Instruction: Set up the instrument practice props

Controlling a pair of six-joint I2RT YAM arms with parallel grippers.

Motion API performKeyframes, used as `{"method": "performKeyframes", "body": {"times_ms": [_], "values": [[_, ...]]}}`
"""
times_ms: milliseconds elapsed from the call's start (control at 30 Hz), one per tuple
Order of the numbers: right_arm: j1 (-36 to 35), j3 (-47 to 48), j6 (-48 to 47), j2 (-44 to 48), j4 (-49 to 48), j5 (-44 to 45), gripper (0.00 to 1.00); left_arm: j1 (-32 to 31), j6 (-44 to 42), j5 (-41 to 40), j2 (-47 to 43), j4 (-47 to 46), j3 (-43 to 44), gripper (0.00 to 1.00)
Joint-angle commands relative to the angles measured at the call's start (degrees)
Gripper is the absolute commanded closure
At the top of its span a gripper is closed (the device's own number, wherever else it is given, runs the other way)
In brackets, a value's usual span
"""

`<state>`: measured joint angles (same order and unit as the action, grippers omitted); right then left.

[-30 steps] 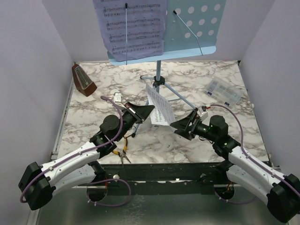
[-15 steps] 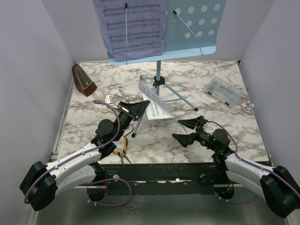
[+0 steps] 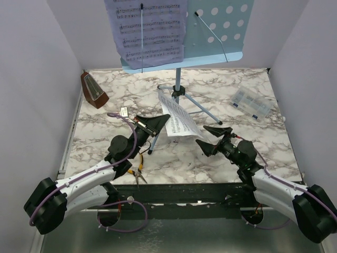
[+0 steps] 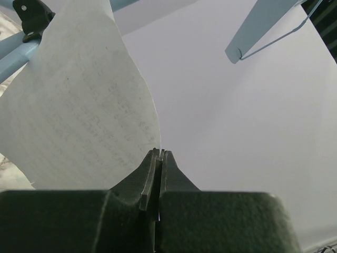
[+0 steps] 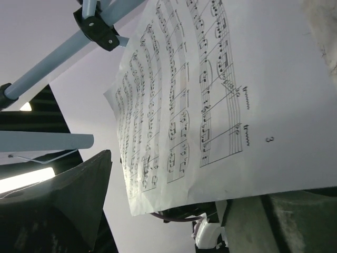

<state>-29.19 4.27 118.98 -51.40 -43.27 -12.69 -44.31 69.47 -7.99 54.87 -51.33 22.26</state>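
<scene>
Marble-patterned surface carries your light blue music stand at the rear centre, with the brown metronome upright near the back left corner. Your left tool is pinched tight on an edge of the loose sheet of music, holding it raised and tilted just before the stand's legs. Your right tool gapes wide just beside the sheet's right edge

Bright, even light; soft shadows, sharp focus.
</scene>
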Motion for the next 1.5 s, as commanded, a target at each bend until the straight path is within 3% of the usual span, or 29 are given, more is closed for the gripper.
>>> {"method": "performKeyframes", "body": {"times_ms": [0, 300, 400, 433, 500, 533, 600, 667, 733, 833, 933, 967, 1000, 1067, 1167, 1200, 1333, 1467], "values": [[0.0, 3.1, 11.8, -0.9, 4.2, 2.7, 0.26, 0.2, -1.0, 2.3, -0.1, -2.9, -1.2, 1.00], [-0.1, 7.4, 12.9, 3.4, 19.5, 7.6, 0.51, 0.2, -4.8, 2.7, -3.1, -2.9, -4.2, 1.00], [-0.1, 6.7, 12.5, 2.5, 18.7, 7.5, 0.71, 0.2, -6.6, 4.6, -3.8, -2.9, -4.7, 1.00], [-0.1, 6.0, 12.2, 1.9, 16.7, 6.9, 0.81, 0.2, -7.3, 5.8, -4.2, -2.7, -4.8, 0.96], [-0.1, 3.4, 10.5, 1.2, 12.0, 6.5, 0.99, 0.2, -8.0, 7.3, -5.7, -1.2, -5.3, 0.62], [-0.1, 2.2, 9.3, 1.0, 10.5, 6.3, 1.00, 0.2, -8.0, 7.5, -6.7, 0.8, -5.6, 0.43], [-0.1, -0.4, 4.4, 1.9, 8.6, 7.4, 1.00, 0.3, -8.6, 7.5, -10.4, 7.4, -5.8, 0.22], [0.0, -2.7, -2.8, 4.7, 10.1, 9.3, 1.00, 0.3, -10.8, 7.1, -14.9, 17.1, -5.1, 0.11], [0.0, -4.8, -10.4, 9.7, 13.6, 10.8, 1.00, 0.4, -13.0, 4.7, -20.4, 29.2, -3.6, 0.08], [0.1, -1.1, -27.8, 20.0, 29.8, 14.7, 1.00, 0.5, -16.1, -2.3, -28.0, 47.1, -0.6, 0.05], [0.1, 6.6, -53.3, 25.8, 44.5, 18.9, 1.00, 0.7, -18.5, -8.5, -33.7, 58.4, 2.1, 0.01], [0.1, 15.5, -74.8, 26.3, 54.5, 22.5, 1.00, 0.7, -20.5, -10.3, -35.4, 59.8, 3.6, 0.01], [0.2, 18.2, -80.3, 25.4, 55.8, 21.3, 1.00, 0.7, -20.6, -10.3, -34.6, 59.2, 4.1, 0.01], [0.1, 24.7, -92.2, 22.3, 57.0, 14.9, 1.00, 0.7, -22.1, -7.8, -31.2, 56.4, 5.8, 0.01], [0.1, 32.1, -98.8, 17.6, 55.9, -0.7, 1.00, 0.7, -24.7, -1.1, -23.8, 53.3, 9.5, 0.01], [0.1, 33.6, -101.0, 15.9, 53.6, -10.0, 1.00, 0.8, -25.7, 1.6, -20.4, 52.9, 11.5, 0.01], [0.1, 46.1, -102.5, 5.1, 56.0, -36.9, 1.00, 0.9, -30.6, 15.7, -10.8, 52.8, 19.0, 0.01], [0.0, 55.6, -102.5, -1.3, 60.6, -54.8, 0.99, 1.1, -33.4, 31.6, -8.9, 47.0, 19.7, 0.01]]}}
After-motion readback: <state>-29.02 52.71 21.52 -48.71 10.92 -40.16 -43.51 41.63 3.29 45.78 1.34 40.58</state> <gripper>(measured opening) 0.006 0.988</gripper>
